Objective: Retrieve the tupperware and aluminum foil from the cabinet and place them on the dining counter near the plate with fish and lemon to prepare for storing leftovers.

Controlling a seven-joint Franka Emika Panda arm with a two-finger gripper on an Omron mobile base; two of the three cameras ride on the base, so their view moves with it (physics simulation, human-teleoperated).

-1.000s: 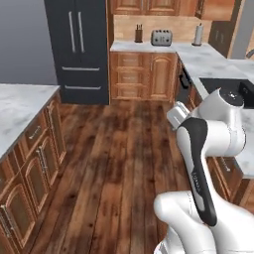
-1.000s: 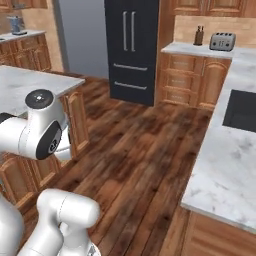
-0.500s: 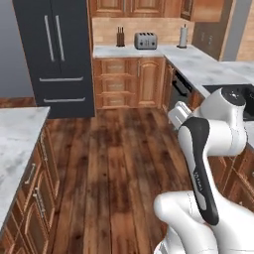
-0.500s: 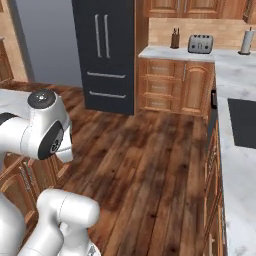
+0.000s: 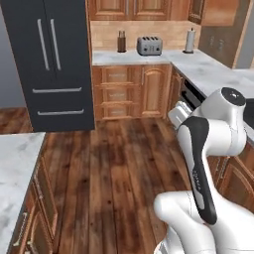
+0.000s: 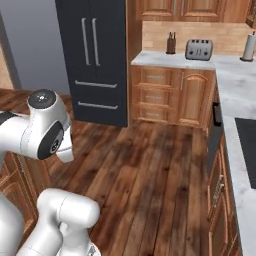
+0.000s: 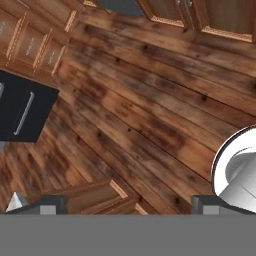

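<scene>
Hand view: gripper [image 7: 130,202] pointed down at dark plank floor [image 7: 150,115], the two dark finger tips set wide apart at the bottom corners, nothing between them. Wooden cupboard fronts [image 7: 35,42] along the upper left and top edges, a black panel with a pale handle [image 7: 22,115] at the left edge.

Left base view: white arm [image 5: 208,149] folded up at the lower right. Black double-door fridge [image 5: 54,59] at the upper left. Beside it, a marble counter [image 5: 149,57] on wooden drawers, running into the back corner and on down the right side. Along that counter's back edge: dark knife block [image 5: 121,42], silver toaster [image 5: 149,45], white paper roll [image 5: 189,40] toward the corner. Another marble top's corner [image 5: 15,168] at the left edge.

Right base view: same fridge [image 6: 95,55], knife block [image 6: 171,44], toaster [image 6: 199,49] and roll [image 6: 248,47].

Brown wall cabinet doors [image 5: 149,9] closed above the counter; tupperware, foil and plate not to be made out.
</scene>
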